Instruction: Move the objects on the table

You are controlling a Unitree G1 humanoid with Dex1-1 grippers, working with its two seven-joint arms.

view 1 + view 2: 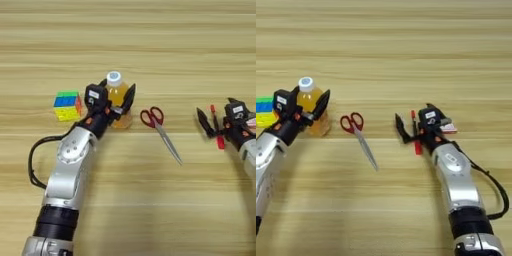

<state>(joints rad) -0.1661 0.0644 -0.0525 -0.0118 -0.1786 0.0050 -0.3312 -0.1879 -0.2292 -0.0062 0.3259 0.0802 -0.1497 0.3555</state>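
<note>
A wide light-brown wooden table (pixel 150 210) fills the whole view from edge to edge. Its horizontal plank grain lines run from the left side to the right side. Even, soft light falls across it, casting faint shadows.

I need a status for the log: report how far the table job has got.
Nothing looks finished. In hand: the left gripper has its fingers around the orange-juice bottle, and the right gripper straddles the red pen. Left untouched: the puzzle cube, the scissors and the small card.
</note>
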